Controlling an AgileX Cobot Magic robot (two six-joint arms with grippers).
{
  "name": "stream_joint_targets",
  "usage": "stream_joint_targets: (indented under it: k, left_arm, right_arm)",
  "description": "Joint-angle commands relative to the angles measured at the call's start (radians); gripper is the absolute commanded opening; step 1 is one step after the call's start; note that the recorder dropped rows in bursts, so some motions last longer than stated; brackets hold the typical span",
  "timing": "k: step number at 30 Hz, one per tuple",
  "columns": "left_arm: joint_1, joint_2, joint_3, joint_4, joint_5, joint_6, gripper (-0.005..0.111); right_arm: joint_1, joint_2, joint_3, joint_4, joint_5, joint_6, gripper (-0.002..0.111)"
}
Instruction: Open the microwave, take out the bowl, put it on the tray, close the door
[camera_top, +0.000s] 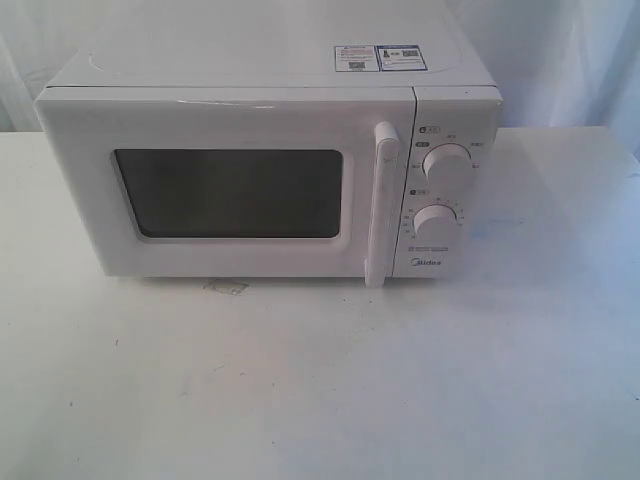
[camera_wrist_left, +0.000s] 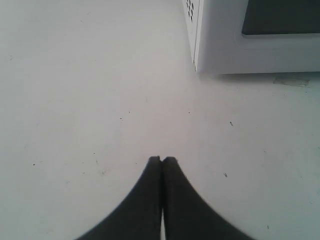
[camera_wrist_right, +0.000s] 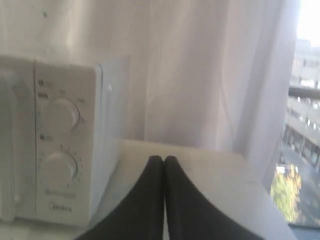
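White desk (camera_top: 320, 400) is carrying the microwave (camera_top: 230, 70) with its door (camera_top: 225, 195) sitting shut and the bowl presumably hiding inside, out of sight, so a tug on the handle (camera_top: 383, 205) is risking dragging the whole unit forward, while the left hand (camera_wrist_left: 161, 159) and right hand (camera_wrist_right: 163, 158) are hanging pinched closed on nothing.

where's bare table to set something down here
Widest free patch: the table in front of the microwave, from its door to the near edge. Another right of the dial panel, toward the curtain. Left of the microwave, a broad bare stretch. The microwave fills the back.
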Motion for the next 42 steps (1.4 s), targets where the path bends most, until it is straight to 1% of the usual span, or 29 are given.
stream_joint_targets:
  k: [1,3,5,7,8,9,12,15,17,18,20,22,23,26,29,35,37,42]
  left_arm:
    - [0.003,-0.005,0.005,0.004,0.000,-0.006,0.000]
    - [0.003,-0.005,0.005,0.004,0.000,-0.006,0.000]
    - [0.003,-0.005,0.005,0.004,0.000,-0.006,0.000]
    - [0.003,-0.005,0.005,0.004,0.000,-0.006,0.000]
    - [0.003,-0.005,0.005,0.004,0.000,-0.006,0.000]
    - [0.003,-0.005,0.005,0.004,0.000,-0.006,0.000]
    - [0.003,-0.005,0.005,0.004,0.000,-0.006,0.000]
    - [0.003,-0.005,0.005,0.004,0.000,-0.006,0.000]
    - [0.003,-0.005,0.005,0.004,0.000,-0.006,0.000]
    - [0.003,-0.005,0.005,0.004,0.000,-0.006,0.000]
    - [0.003,-0.005,0.005,0.004,0.000,-0.006,0.000]
    - [0.003,-0.005,0.005,0.004,0.000,-0.006,0.000]
    - [0.003,-0.005,0.005,0.004,0.000,-0.006,0.000]
    - [0.003,-0.005,0.005,0.004,0.000,-0.006,0.000]
    - [0.003,-0.005,0.005,0.004,0.000,-0.006,0.000]
    - [0.003,-0.005,0.005,0.004,0.000,-0.006,0.000]
    - [0.003,-0.005,0.005,0.004,0.000,-0.006,0.000]
    - [0.003,-0.005,0.005,0.004,0.000,-0.006,0.000]
  right_arm:
    - [-0.009,-0.005,0.005,-0.013,-0.199,-0.007,0.000]
    - [-0.009,-0.005,0.005,-0.003,-0.268,-0.007,0.000]
    - [-0.009,-0.005,0.005,0.009,-0.410,0.008,0.000]
    - [-0.009,-0.005,0.005,0.009,-0.597,0.094,0.000]
    - [-0.009,-0.005,0.005,0.006,-0.660,0.149,0.000]
    - [-0.009,-0.005,-0.008,0.006,-0.681,0.223,0.000]
    - [-0.009,-0.002,-0.113,-0.054,-0.622,0.379,0.000]
    - [-0.009,0.091,-0.227,-0.234,-0.552,0.548,0.000]
    - [-0.009,0.184,-0.307,-0.419,-0.548,0.755,0.000]
    - [-0.009,0.235,-0.339,-0.542,-0.553,0.885,0.000]
    - [-0.009,0.339,-0.416,-0.828,-0.625,1.141,0.000]
    - [-0.009,0.433,-0.473,-1.026,-0.761,1.303,0.000]
    - [-0.009,0.484,-0.496,-1.088,-0.852,1.331,0.000]
    - [-0.009,0.611,-0.518,-1.121,-1.074,1.302,0.000]
    - [-0.009,0.723,-0.520,-1.128,-1.177,1.290,0.000]
    - [-0.009,0.885,-0.518,-1.185,-1.192,1.217,0.000]
    - [-0.009,0.919,-0.518,-1.185,-1.192,1.211,0.000]
    - [-0.009,0.989,-0.518,-1.185,-1.192,1.122,0.000]
